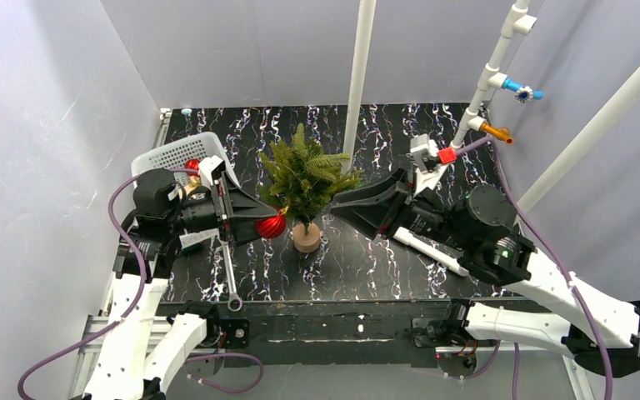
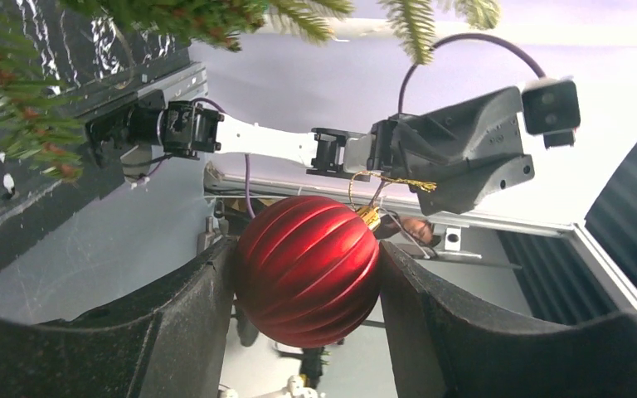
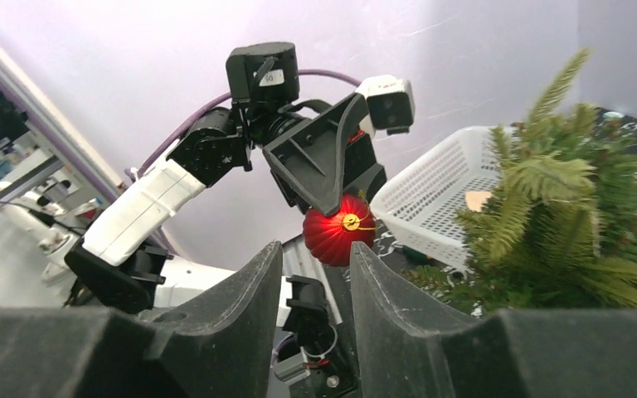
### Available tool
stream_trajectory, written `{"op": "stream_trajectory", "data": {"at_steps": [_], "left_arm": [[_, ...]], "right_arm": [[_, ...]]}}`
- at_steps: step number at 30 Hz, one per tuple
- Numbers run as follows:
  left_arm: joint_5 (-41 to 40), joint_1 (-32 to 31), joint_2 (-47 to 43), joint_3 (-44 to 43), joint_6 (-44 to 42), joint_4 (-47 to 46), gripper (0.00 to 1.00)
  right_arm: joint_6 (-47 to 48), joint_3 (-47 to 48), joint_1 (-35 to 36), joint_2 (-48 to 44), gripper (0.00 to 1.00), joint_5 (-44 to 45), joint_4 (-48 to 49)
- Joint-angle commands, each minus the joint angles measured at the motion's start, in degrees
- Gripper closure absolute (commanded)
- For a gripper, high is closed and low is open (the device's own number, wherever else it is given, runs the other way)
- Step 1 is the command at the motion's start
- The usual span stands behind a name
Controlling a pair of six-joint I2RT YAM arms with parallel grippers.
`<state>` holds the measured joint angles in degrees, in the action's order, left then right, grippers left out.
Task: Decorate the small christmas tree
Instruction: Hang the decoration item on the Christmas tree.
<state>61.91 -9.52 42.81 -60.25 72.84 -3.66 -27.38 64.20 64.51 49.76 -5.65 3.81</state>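
The small christmas tree [image 1: 304,177] stands upright near the middle of the black table [image 1: 383,275], on its round wooden foot. The left gripper [image 1: 267,223] is clamped on a red ball [image 2: 307,269] with a gold cap, just beside the tree's low branches. On the tree's other side, the right gripper [image 1: 342,202] has its fingers apart, with nothing between them. A white basket [image 1: 162,154] sits behind the left arm, and a red thing [image 1: 192,165] lies in it. A white pole [image 1: 357,83] stands behind the tree.
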Motion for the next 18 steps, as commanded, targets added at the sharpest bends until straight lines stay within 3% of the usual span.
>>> {"op": "stream_trajectory", "data": {"at_steps": [1,18], "left_arm": [[1.30,-0.14,-0.13,-0.65,-2.38,7.33,1.00],[-0.75,-0.23,5.18,0.16,0.68,1.02,1.00]], "right_arm": [[3.56,1.83,-0.17,-3.37,0.56,5.31,-2.25],[3.70,1.80,-0.17,-4.76,0.57,9.48,-5.49]]}}
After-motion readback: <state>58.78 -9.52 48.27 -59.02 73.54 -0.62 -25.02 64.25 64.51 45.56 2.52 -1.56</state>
